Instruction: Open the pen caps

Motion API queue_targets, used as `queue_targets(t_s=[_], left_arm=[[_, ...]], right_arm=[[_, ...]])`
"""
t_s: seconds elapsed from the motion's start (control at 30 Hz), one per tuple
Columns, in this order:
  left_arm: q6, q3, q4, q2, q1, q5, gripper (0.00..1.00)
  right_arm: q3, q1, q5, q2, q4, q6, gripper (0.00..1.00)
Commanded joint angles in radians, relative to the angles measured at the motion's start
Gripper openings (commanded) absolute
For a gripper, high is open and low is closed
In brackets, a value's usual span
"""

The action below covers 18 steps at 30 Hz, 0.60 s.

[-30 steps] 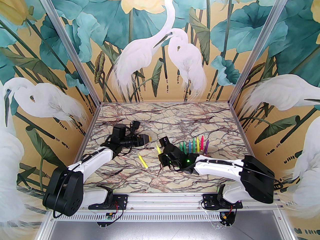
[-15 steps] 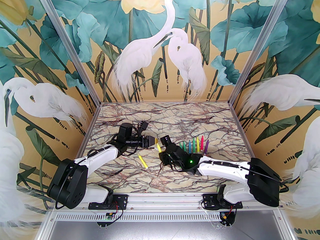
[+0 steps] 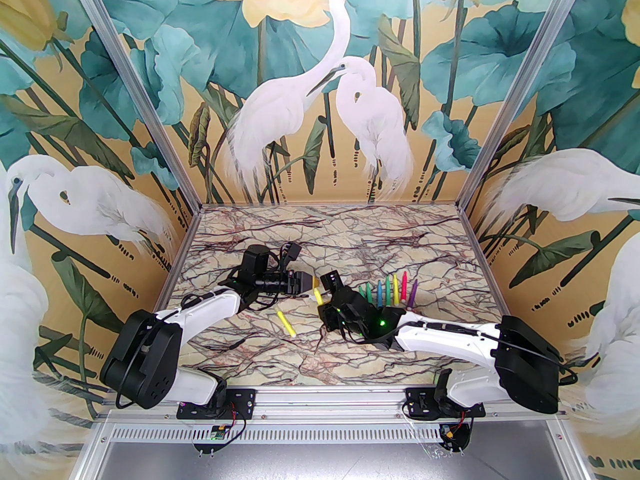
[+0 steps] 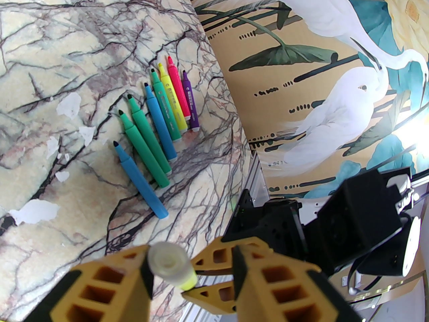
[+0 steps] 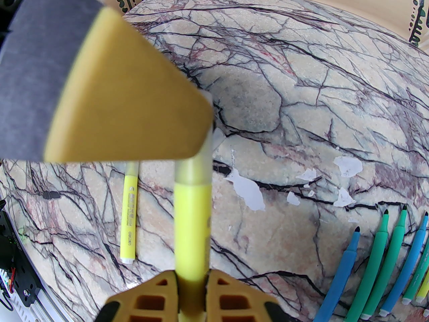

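Note:
My right gripper [image 5: 191,277] is shut on the body of a yellow pen [image 5: 191,226] and holds it off the table, its capped end towards the left arm. The clear pen cap [image 4: 167,259] on that pen lies between the fingers of my open left gripper [image 4: 191,260]. The cap is against one pad, with a gap to the other. In the right wrist view a left finger [image 5: 127,106] covers most of the cap [image 5: 194,168]. From above, left gripper [image 3: 306,284] and right gripper [image 3: 320,302] meet at the yellow pen [image 3: 317,294].
A second yellow pen [image 3: 286,322] lies on the marble table [image 3: 350,238] in front of the left gripper. A row of several uncapped blue, green, yellow, pink and purple pens [image 3: 387,292] lies behind the right arm. Patterned walls enclose three sides.
My left arm has swung right, bringing its gripper up to the capped end of the held yellow pen. The right gripper has shifted only slightly, still holding the pen.

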<state>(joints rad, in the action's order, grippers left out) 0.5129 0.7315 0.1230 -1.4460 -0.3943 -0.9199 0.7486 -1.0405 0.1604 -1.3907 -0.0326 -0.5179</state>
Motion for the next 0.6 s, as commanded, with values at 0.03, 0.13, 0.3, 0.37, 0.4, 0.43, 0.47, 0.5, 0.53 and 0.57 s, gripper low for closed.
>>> queue_targets(t_s=[0.03, 0.13, 0.3, 0.37, 0.4, 0.43, 0.47, 0.5, 0.53, 0.57], left_arm=[[0.003, 0.027, 0.012, -0.006, -0.008, -0.022, 0.34], [0.004, 0.029, 0.012, -0.006, -0.009, -0.022, 0.26], [0.006, 0.029, 0.012, -0.007, -0.009, -0.024, 0.20], [0.007, 0.029, 0.012, -0.006, -0.009, -0.023, 0.18], [0.008, 0.029, 0.013, -0.005, -0.008, -0.022, 0.17], [0.009, 0.030, 0.015, -0.005, -0.009, -0.023, 0.16], [0.009, 0.031, 0.014, -0.005, -0.009, -0.022, 0.15], [0.010, 0.031, 0.015, -0.005, -0.008, -0.022, 0.14], [0.012, 0.031, 0.015, -0.004, -0.010, -0.023, 0.12], [0.015, 0.032, 0.017, -0.002, -0.009, -0.023, 0.10]], right_arm=[[0.022, 0.002, -0.004, 0.000, 0.013, 0.023, 0.12], [0.020, 0.003, -0.004, 0.000, 0.013, 0.022, 0.12], [0.015, 0.003, 0.004, 0.004, 0.017, 0.023, 0.13], [0.014, 0.002, 0.011, 0.007, 0.014, 0.020, 0.18], [0.012, 0.003, 0.016, 0.009, 0.014, 0.018, 0.22], [0.010, 0.003, 0.021, 0.009, 0.013, 0.016, 0.26], [0.008, 0.003, 0.025, 0.010, 0.013, 0.014, 0.29], [0.006, 0.002, 0.032, 0.010, 0.012, 0.011, 0.32], [0.003, 0.004, 0.034, 0.010, 0.012, 0.010, 0.35], [0.002, 0.004, 0.034, 0.009, 0.013, 0.010, 0.38]])
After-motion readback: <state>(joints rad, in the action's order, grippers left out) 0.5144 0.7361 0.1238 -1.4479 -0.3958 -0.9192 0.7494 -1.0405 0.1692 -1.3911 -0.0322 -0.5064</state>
